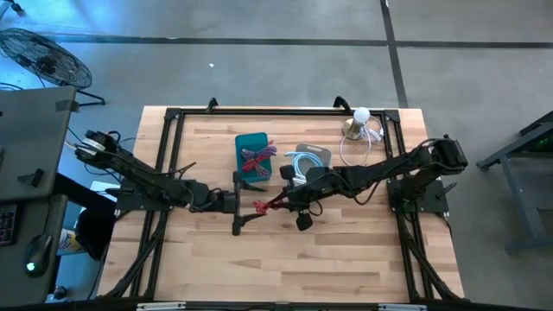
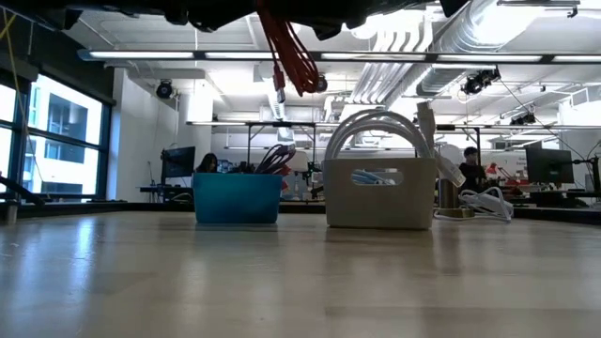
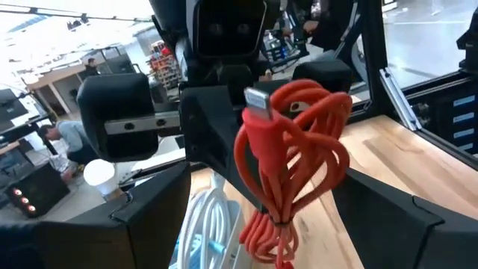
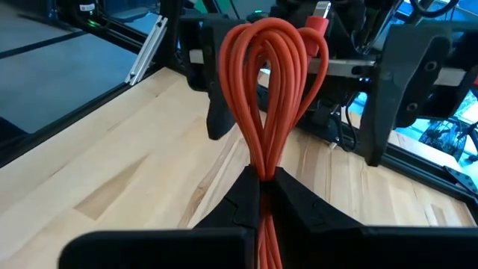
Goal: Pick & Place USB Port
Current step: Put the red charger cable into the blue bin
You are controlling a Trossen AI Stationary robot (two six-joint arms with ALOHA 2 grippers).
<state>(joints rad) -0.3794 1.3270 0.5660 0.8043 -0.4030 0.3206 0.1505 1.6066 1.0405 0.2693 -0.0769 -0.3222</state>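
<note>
Mid-bench, raised clear of the surface: red USB cable (image 4: pixel 269 97), coiled and bundled, clamped at its waist between the closed jaws of the right gripper (image 1: pixel 278 204); silver plug uppermost in the wrist views. Facing it from the left-edge side: left gripper (image 1: pixel 244 199), jaws spread wide, one on either side of the hanging coil, not touching it. Toward the far edge: blue bin (image 1: pixel 251 156) holding red cables, white bin (image 2: pixel 379 192) of white cables just beside it. Far right corner: small lamp (image 1: pixel 359 122).
</note>
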